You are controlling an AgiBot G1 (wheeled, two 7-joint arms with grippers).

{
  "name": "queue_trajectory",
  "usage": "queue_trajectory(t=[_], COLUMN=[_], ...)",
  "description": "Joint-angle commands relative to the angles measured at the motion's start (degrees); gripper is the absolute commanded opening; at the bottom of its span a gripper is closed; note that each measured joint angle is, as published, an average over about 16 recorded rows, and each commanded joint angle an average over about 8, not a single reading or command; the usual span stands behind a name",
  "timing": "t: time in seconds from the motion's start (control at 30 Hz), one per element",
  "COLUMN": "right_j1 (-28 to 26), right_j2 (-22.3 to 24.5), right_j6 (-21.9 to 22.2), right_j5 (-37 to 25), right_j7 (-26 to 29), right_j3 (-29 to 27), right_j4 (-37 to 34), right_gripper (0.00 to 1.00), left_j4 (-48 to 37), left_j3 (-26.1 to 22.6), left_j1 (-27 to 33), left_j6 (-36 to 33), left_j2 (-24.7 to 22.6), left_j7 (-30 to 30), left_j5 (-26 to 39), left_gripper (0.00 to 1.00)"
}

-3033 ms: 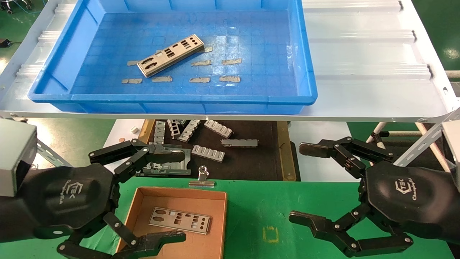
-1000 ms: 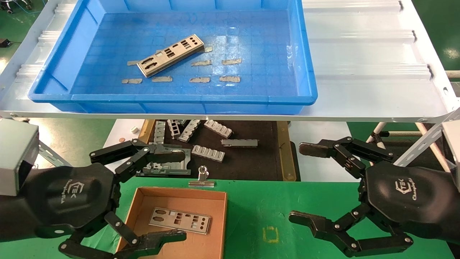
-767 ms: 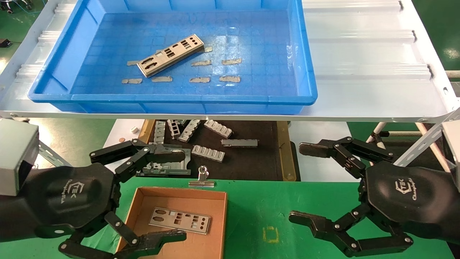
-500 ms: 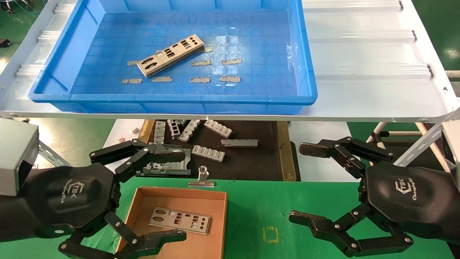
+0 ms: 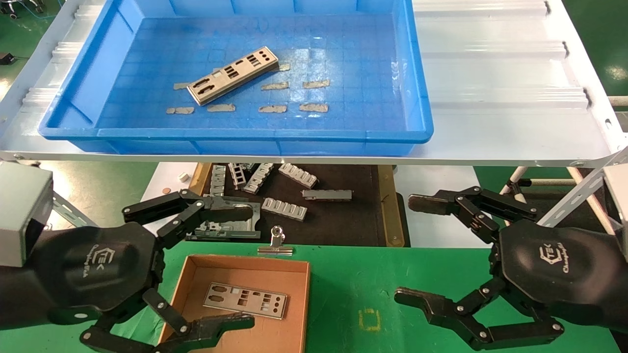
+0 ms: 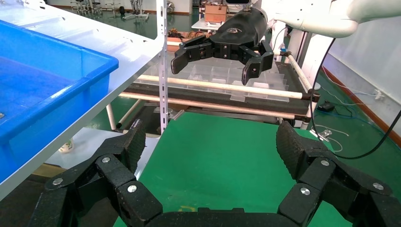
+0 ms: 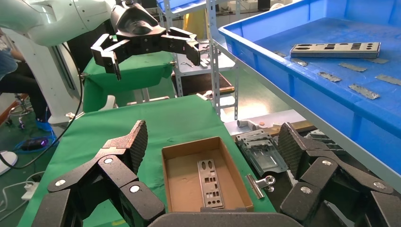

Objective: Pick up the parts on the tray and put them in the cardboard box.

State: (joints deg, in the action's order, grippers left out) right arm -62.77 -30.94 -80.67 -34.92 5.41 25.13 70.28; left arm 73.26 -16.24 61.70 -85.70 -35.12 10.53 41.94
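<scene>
One plate already lay flat in the box, which sat on the green table at the near left. The other plate was in the tray up on the white shelf — left of the tray's middle, among grey tape scraps.

Both grippers hung low over the near edge of the table, empty. The left gripper had its fingers spread wide, one beyond the box's far wall and one over the near part of the box. The right gripper was splayed just as wide over bare green, well to the right of the box.

What the next reach turned on, as I judged it, was the lie of that tray plate. It was far from both grippers and higher, beyond the tray's near wall, and a little right of the left gripper — clearly the nearer arm, since the right one would have to cross most of the tray. Its long axis ran on a slant, the near end toward the left, the far end toward the right. To close across the narrow width, the left gripper would likely need to rise over the near wall and twist to suit that slant. The plate looked thin and flat to the floor, so getting a finger under an edge could prove awkward.
</scene>
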Motion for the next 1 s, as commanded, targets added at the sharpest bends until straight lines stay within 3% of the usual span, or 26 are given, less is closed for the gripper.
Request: queue_trajectory(t=[0.03,1.0], right_j1=[0.00,0.00], right_j2=[0.00,0.00], right_j6=[0.00,0.00], right_j5=[0.00,0.00], right_j7=[0.00,0.00], right_j3=[0.00,0.00], right_j4=[0.00,0.00], right_gripper=[1.00,1.00], left_j4=[0.00,0.00], left_j3=[0.00,0.00], left_j1=[0.00,0.00], left_j6=[0.00,0.00], left_j2=[0.00,0.00], left_j7=[0.00,0.00], left_j5=[0.00,0.00], left_gripper=[1.00,1.00])
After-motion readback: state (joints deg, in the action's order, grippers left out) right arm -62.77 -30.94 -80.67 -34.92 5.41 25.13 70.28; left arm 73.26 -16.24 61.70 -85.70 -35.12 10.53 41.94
